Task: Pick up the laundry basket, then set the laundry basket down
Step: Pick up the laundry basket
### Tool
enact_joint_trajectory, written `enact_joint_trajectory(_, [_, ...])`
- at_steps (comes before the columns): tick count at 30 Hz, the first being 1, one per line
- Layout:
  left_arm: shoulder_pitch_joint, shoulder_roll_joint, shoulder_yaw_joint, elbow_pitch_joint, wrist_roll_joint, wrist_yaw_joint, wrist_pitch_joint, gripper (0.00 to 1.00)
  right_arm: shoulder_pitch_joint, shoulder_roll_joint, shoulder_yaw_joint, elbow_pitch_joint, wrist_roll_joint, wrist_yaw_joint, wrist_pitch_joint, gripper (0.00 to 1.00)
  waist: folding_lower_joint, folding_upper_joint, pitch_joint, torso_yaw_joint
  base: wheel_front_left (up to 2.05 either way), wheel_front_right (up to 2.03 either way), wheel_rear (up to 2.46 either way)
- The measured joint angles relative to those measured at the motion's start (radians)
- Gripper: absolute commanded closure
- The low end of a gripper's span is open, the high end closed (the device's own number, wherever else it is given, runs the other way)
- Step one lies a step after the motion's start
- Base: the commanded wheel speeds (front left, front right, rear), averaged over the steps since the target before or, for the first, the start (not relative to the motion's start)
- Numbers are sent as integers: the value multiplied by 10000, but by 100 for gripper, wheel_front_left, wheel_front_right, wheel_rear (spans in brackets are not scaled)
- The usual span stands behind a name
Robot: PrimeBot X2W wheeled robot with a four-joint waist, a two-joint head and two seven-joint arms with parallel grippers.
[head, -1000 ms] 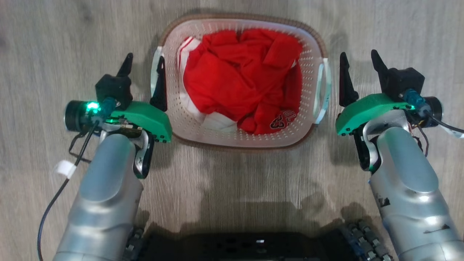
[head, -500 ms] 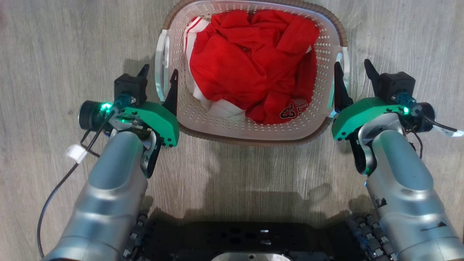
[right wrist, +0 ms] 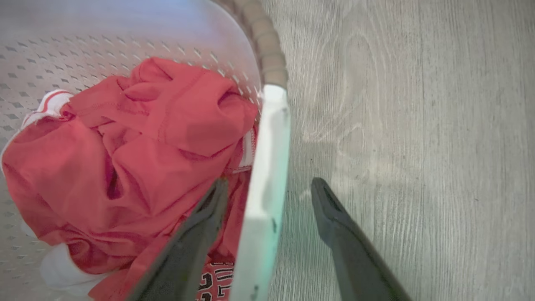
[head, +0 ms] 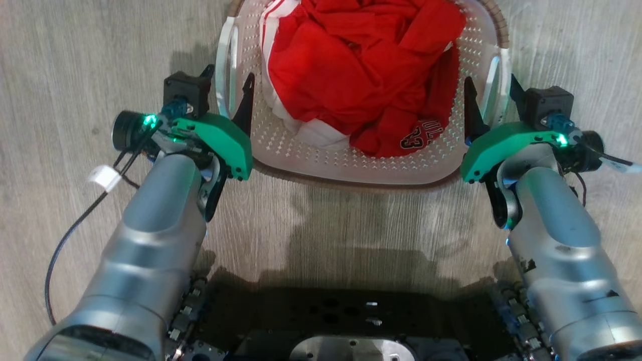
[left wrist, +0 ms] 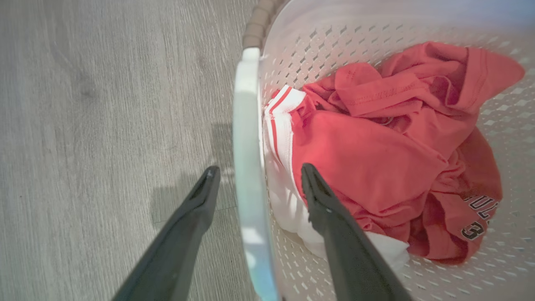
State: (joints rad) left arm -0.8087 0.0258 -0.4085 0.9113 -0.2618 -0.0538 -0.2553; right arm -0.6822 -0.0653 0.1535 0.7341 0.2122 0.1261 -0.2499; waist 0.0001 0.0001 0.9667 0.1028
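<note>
Right gripper (head: 490,80) moved astride laundry basket (head: 351,168) | left gripper (head: 228,72) too | spread, empty | jersey (head: 351,75) "23"

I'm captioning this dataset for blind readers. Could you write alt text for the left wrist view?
The two long dark fingers of the left gripper stand open astride the white side handle of a white perforated plastic laundry basket, one finger over grey wood-grain floor, the other inside above crumpled red and white clothing.
</note>
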Motion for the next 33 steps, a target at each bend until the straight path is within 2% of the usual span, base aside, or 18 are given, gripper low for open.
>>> enact_joint_trajectory(12, [-578, -6, -677, 397, -581, 12, 0, 0, -529, -21, 31, 299, 2, 0, 0, 0, -1, 0, 354, 153, 0, 0, 0])
enact_joint_trajectory(13, [-594, -8, -734, 401, -650, 12, 0, 1, -531, -21, 52, 330, 2, 0, 0, 0, -1, 0, 348, 158, 0, 0, 0])
enact_joint_trajectory(14, [-599, -6, -796, 408, -719, 13, 0, 8, -531, -23, 69, 364, 2, 0, 0, 0, -1, 0, 342, 161, 0, 0, 0])
enact_joint_trajectory(17, [-600, -6, -970, 410, -863, 15, 0, 38, -534, -23, 100, 430, 4, 0, 0, 25, -1, 0, 329, 163, 0, 0, 0])
enact_joint_trajectory(18, [-600, -6, -1022, 410, -936, 17, 0, 50, -537, -23, 113, 456, 6, 0, 0, 33, -1, 0, 322, 162, 0, 0, 0])
enact_joint_trajectory(20, [-601, -4, -1120, 412, -1043, 27, 0, 58, -565, -25, 140, 525, 27, 0, 0, 53, -1, 0, 309, 155, 0, 0, 0])
enact_joint_trajectory(21, [-604, 0, -1160, 414, -1093, 35, 0, 62, -589, -25, 150, 568, 35, 0, 0, 55, 0, 0, 303, 149, 0, 0, 0])
enact_joint_trajectory(22, [-605, 2, -1212, 416, -1127, 100, 0, 74, -619, -25, 155, 598, 35, 0, 0, 58, -1, 0, 295, 143, 0, 0, 0])
enact_joint_trajectory(23, [-605, 2, -1262, 426, -1174, 117, 0, 95, -669, -25, 161, 627, 52, 0, 0, 64, -1, 0, 285, 136, 0, 0, 0])
enact_joint_trajectory(24, [-605, 4, -1306, 435, -1189, 115, 0, 100, -723, -27, 157, 658, 90, 0, 0, 68, -1, 0, 273, 130, 0, 0, 0])
enact_joint_trajectory(26, [-605, 4, -1340, 441, -1281, 115, 0, 100, -743, -63, 155, 723, 102, 0, 0, 78, -1, 0, 245, 119, 0, 0, 0])
enact_joint_trajectory(27, [-604, 4, -1373, 460, -1283, 117, 2, 100, -743, -63, 155, 752, 136, 0, 0, 85, -1, 0, 228, 112, 0, 0, 0])
enact_joint_trajectory(28, [-600, 0, -1404, 481, -1285, 119, 2, 100, -743, -63, 153, 788, 169, 0, 0, 98, -1, 0, 209, 107, 0, 0, 0])
enact_joint_trajectory(33, [-546, 2, -1599, 617, -1463, 132, 19, 100, -784, -61, 134, 918, 267, 0, -71, 100, -1, 0, 48, 95, 0, 0, 0])
